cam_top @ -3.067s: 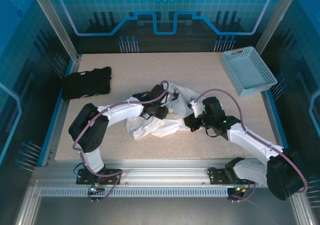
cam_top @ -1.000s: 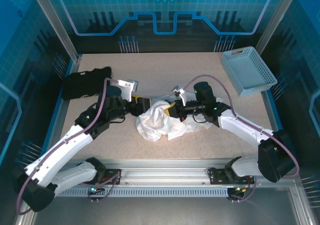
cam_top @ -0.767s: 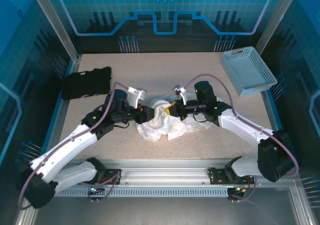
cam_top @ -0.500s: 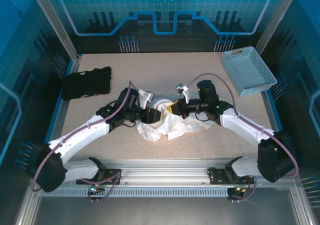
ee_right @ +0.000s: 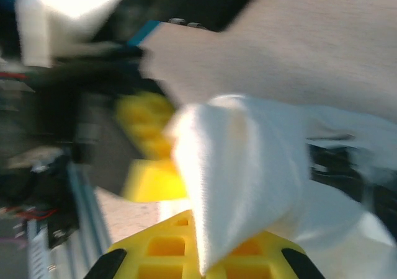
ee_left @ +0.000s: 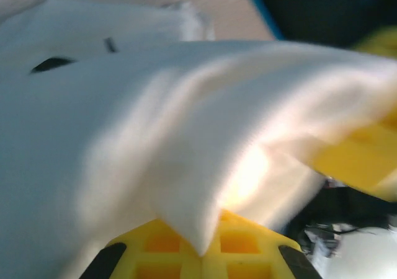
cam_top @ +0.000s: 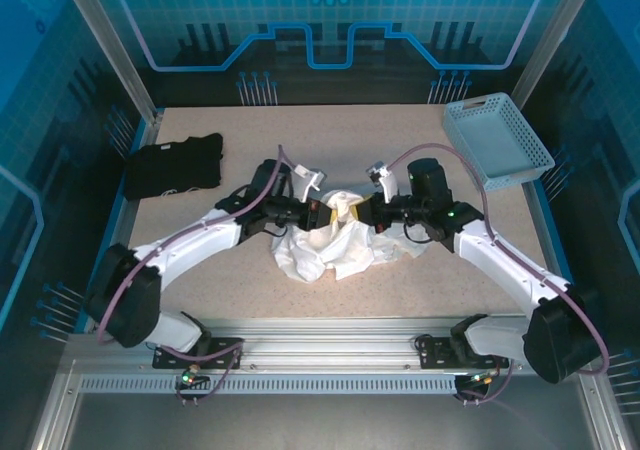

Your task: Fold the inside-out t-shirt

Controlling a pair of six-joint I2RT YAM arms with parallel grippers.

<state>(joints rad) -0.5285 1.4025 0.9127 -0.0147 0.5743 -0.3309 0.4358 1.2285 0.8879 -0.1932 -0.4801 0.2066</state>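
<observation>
The inside-out t-shirt (cam_top: 335,248) lies as a crumpled white heap in the middle of the table, its top edge lifted between both arms. My left gripper (cam_top: 320,213) comes in from the left and is shut on a fold of the t-shirt (ee_left: 155,124); the cloth runs down to a point between its yellow fingers (ee_left: 167,254). Facing it from the right, a short gap away, my right gripper (cam_top: 364,213) is shut on another fold of the t-shirt (ee_right: 248,167), pinched between its yellow fingers (ee_right: 161,248). A dark slit (ee_left: 51,63) shows on the cloth.
A black folded garment (cam_top: 172,166) lies at the back left of the table. A light blue basket (cam_top: 497,140) stands at the back right corner. Bare speckled tabletop (cam_top: 330,135) stretches behind the shirt and in front of it.
My left gripper swung right to the raised fold and shut on it. My right gripper drifted slightly right and up, still holding cloth. The shirt's top edge now spans both grippers.
</observation>
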